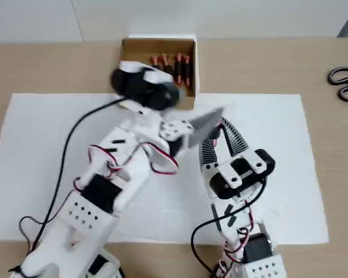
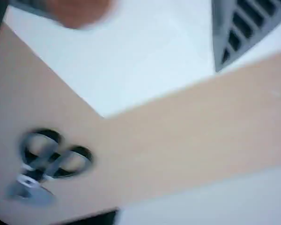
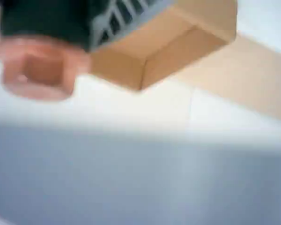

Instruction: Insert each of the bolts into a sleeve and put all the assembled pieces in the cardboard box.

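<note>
— What have you got?
— My right gripper [image 1: 220, 125] pinches a bolt [image 3: 37, 68] tight, up off the paper [image 1: 46, 145]. I think that is so my left gripper [image 1: 204, 124], close beside it, can reach it.
— Is the left one open?
— I cannot tell. The box [image 1: 192, 69] sits near.

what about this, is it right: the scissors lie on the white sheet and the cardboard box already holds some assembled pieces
Not quite. In the high view the scissors lie on the bare wooden table, off the white sheet. The cardboard box does already hold some assembled pieces.
</note>
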